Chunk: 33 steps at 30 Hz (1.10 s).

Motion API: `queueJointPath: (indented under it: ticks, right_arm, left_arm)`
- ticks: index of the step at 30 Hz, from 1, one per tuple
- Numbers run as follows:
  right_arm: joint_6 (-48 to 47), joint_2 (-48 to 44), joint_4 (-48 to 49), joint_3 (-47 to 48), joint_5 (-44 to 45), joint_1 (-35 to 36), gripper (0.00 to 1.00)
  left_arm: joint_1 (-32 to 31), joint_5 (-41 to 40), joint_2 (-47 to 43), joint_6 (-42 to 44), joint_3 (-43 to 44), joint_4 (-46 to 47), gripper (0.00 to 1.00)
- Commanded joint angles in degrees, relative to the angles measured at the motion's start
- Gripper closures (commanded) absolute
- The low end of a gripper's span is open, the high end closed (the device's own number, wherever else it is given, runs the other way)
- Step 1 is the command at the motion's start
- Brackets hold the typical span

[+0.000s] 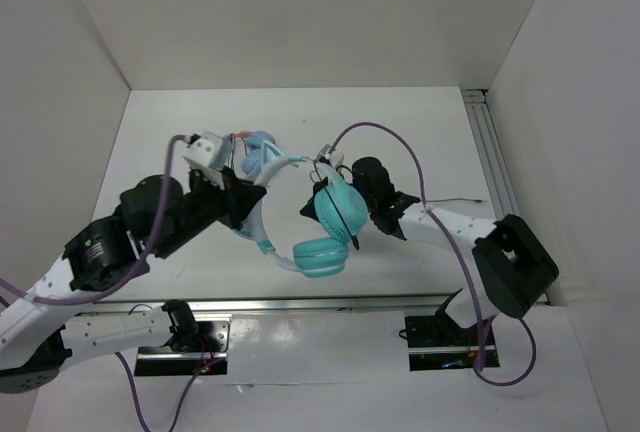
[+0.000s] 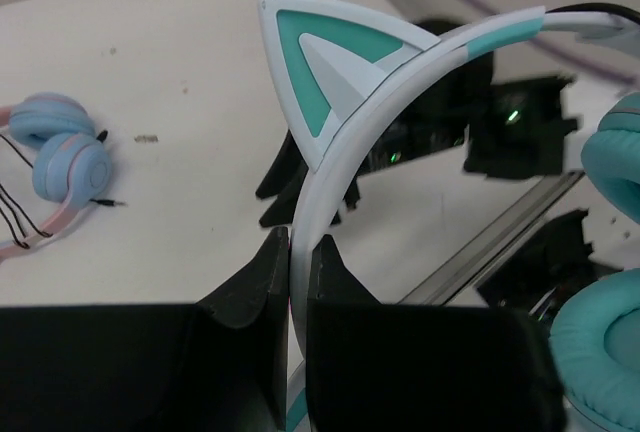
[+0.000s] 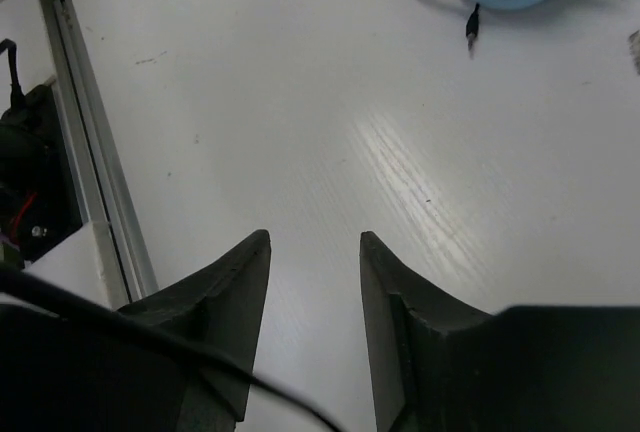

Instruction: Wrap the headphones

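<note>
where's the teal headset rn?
Top view, centre: teal headphones, headband pinched in the left gripper, ear cups by the open right gripper.

The left arm (image 1: 100, 252) rises from its base at the 7 o'clock corner, bends at the elbow, and its forearm reaches toward 2 o'clock. The left gripper (image 1: 240, 202) sits mid-table, its jaws pinched tight on the band of the headphones (image 1: 318, 257), as the wrist view shows (image 2: 298, 252). The right arm (image 1: 515, 267) climbs from its base toward 1 o'clock, folds at the elbow, and its forearm runs toward 10 o'clock. The right gripper (image 1: 320, 202) has its jaws parted, with nothing between them in the wrist view (image 3: 315, 242).
</note>
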Motion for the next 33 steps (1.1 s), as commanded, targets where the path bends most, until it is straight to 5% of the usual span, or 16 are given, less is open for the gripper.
queueJointPath:
  ticks: [1,6,10,14,27,33]
  right_arm:
    - [6.2,7.2,17.3,-3.6,-6.0,-0.9,0.51]
    - [15.4,20.3,34.5,-4.1,-13.1,-1.4,0.59]
    - [19.1,24.9,42.6,-7.5,-12.4,0.2,1.0]
    - [19.6,24.2,45.1,-10.5,-9.1,2.3,1.0]
    - [12.2,-4.2,14.5,-17.0,23.5,19.9,1.0]
    - [10.9,-11.7,0.6,-10.8,27.5,28.3,1.0]
  left_arm:
    - [-0.1,-7.0,-5.4,-8.6,1.2,11.4,1.0]
    - [-0.1,-15.2,-6.5,-13.1,0.6,12.6,1.0]
    - [-0.1,-24.9,-3.9,-15.1,1.9,10.7,1.0]
    - [1.5,-31.4,2.2,-14.4,4.1,9.8,1.0]
    - [30.6,-22.7,23.3,-11.9,11.9,5.9,1.0]
    - [36.6,-21.1,30.9,-12.0,7.6,8.2,1.0]
